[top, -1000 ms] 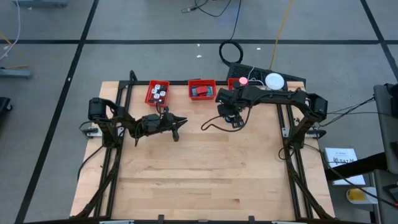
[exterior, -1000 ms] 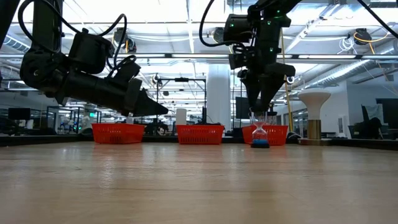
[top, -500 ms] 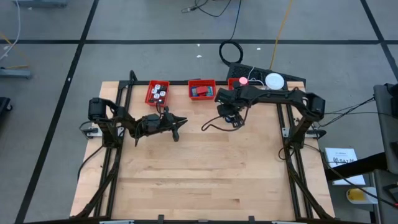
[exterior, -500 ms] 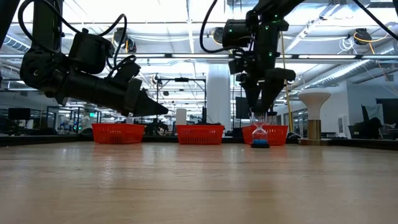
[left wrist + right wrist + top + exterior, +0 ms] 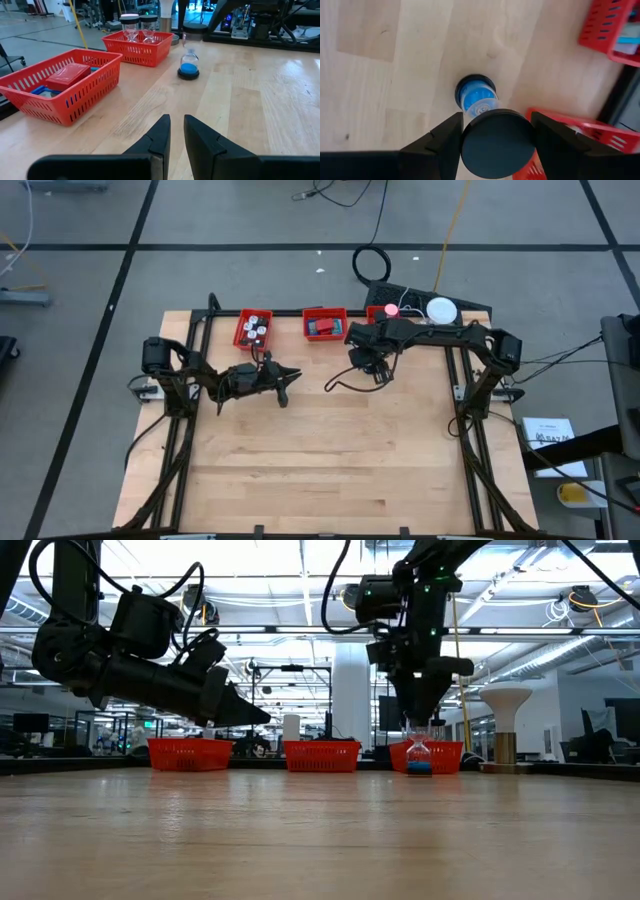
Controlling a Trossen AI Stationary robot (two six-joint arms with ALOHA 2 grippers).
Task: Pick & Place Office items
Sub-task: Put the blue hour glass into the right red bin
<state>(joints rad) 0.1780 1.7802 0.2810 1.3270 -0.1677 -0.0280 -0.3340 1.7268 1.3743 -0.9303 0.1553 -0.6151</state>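
in the high view the left gripper (image 5: 290,376) waits over the table (image 5: 330,460) below the left bin (image 5: 253,329); the right gripper (image 5: 376,370) hangs near the middle bin (image 5: 324,323); in the low view the right gripper (image 5: 420,718) pinches the top of a sand timer (image 5: 419,754) with blue sand, near the right bin (image 5: 445,755); the left wrist view shows the fingers (image 5: 157,137) almost pressed together, holding nothing; the right wrist view shows the fingers (image 5: 445,140) clamping the timer's black cap (image 5: 498,143).

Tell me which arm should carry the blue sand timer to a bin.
The right. Its hand already grips the blue sand timer by its top cap, near the red bins. The left hand hangs apart, empty, over bare table.
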